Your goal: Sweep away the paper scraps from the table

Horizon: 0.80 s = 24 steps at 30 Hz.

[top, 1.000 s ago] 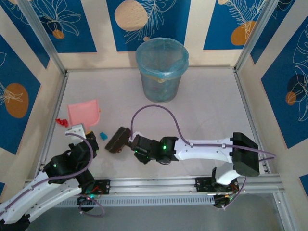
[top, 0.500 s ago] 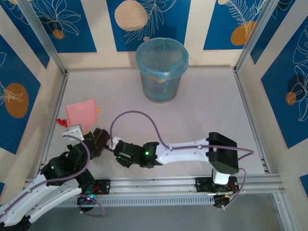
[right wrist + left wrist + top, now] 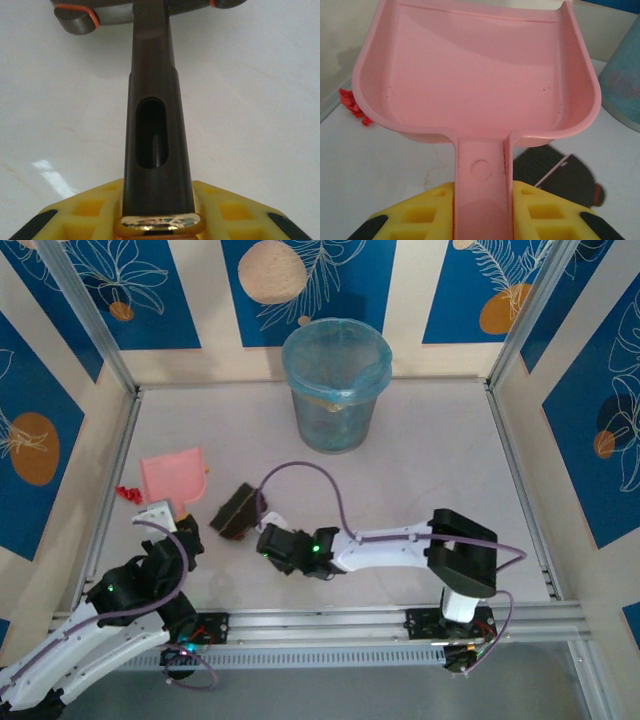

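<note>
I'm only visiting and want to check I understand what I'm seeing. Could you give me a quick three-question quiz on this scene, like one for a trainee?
1. True or false: the left gripper holds the pink dustpan by its handle.
2. What colour are the paper scraps lying on the table right beside the dustpan? A) red B) white C) black
3. Fill in the blank: the right gripper is shut on the dark handle of a ___.

Key
1. True: the handle sits between its yellow fingers.
2. A.
3. brush.
</note>
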Motion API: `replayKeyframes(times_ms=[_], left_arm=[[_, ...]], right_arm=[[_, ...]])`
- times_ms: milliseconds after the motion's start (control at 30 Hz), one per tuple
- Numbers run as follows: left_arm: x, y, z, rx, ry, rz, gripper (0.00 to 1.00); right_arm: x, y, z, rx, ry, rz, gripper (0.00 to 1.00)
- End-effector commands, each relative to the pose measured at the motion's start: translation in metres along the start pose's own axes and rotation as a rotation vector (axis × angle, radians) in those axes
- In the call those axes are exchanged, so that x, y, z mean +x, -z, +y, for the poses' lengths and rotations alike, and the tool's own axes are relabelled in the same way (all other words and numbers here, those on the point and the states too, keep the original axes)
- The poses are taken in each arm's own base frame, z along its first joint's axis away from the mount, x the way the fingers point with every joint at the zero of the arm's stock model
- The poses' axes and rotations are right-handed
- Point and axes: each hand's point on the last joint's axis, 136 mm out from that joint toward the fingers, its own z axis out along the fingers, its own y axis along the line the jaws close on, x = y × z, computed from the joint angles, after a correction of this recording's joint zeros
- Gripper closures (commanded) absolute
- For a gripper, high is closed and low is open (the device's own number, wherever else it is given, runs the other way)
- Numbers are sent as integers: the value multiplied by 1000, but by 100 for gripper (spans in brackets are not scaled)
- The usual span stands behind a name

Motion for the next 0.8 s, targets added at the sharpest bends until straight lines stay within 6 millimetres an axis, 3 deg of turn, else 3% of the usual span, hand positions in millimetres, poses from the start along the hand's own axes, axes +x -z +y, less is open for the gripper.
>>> replayKeyframes(times_ms=[0,133,367,533,767], left_arm=[[2,-3,-22,98,-17,10,100],[12,-7,-57,230,-79,67,100],[42,-11,-115,426,-186,225,100],[57,-9,-134,494,-225,310,100],[88,1,-148,570,-243,487,100]], right_arm=[[35,10,-51,133,-131,89,100],[46,26,-84,168,-290,78,100],[54,61,-116,55,-650,1,100],[61,90,-144,-29,-902,-81,100],[47,139,-165,-105,-986,-241,100]])
